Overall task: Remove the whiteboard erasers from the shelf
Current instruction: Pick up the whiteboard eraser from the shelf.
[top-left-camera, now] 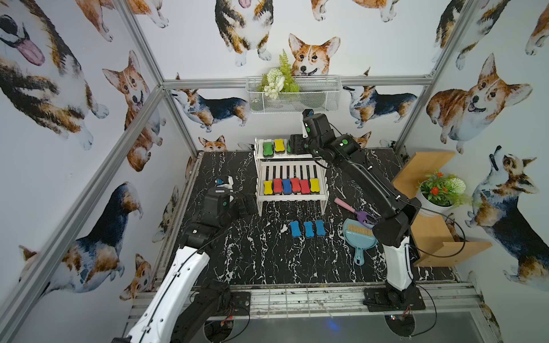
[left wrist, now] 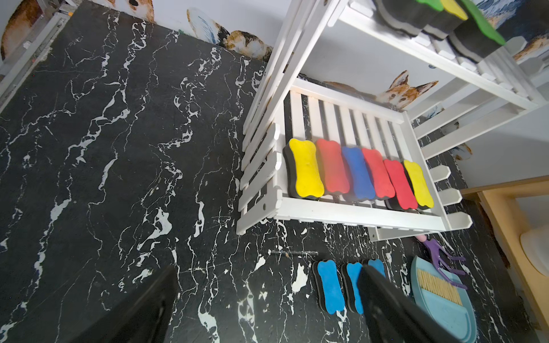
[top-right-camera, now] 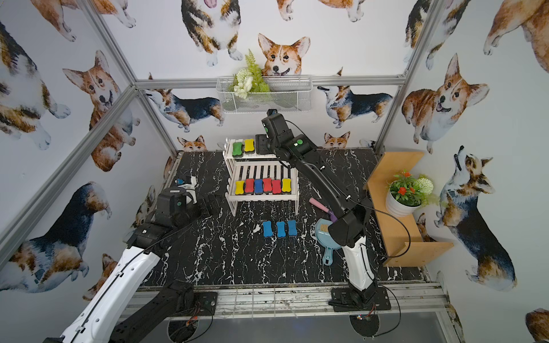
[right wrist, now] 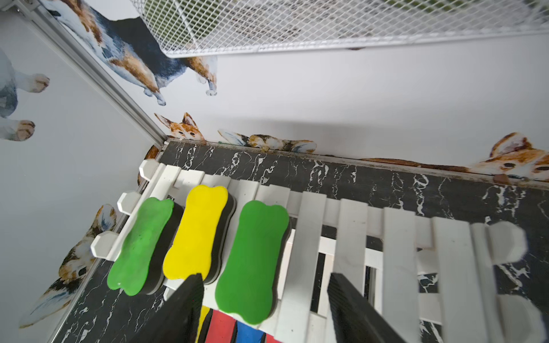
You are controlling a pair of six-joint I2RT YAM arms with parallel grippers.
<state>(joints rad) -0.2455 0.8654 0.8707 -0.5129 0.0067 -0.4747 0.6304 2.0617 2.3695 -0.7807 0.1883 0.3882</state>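
The right gripper [right wrist: 266, 279] hangs over the upper tier [right wrist: 398, 252] of the shelf [top-left-camera: 292, 198] with its jaws spread, one finger on each side of a green eraser [right wrist: 252, 258]. As far as I can see it touches nothing, so nothing is held. The danger, I think, is the narrow gap: one finger stands just beside the yellow eraser [right wrist: 196, 231]. If the gripper goes down a little off line, it may press on that neighbour or pinch both together, and the far green eraser [right wrist: 139, 246] at the end of the tier could be pushed over the edge. The other finger is above the bare slats and could catch between them. The block is soft foam, so a shallow grip may let it slip or tilt during the lift. The erasers are small bone-shaped blocks with a bright top and a thick black underside. Three stand on the upper tier, at its end nearer the left arm, and a row of six [left wrist: 359, 175] lies along the front rail of the lower tier. Three blue erasers [top-left-camera: 307, 228] lie already on the desk [top-left-camera: 237, 261], between the shelf and the desk's front edge. The left gripper [left wrist: 267, 276] waits wide open and empty above the desk — beside the shelf's picket side.
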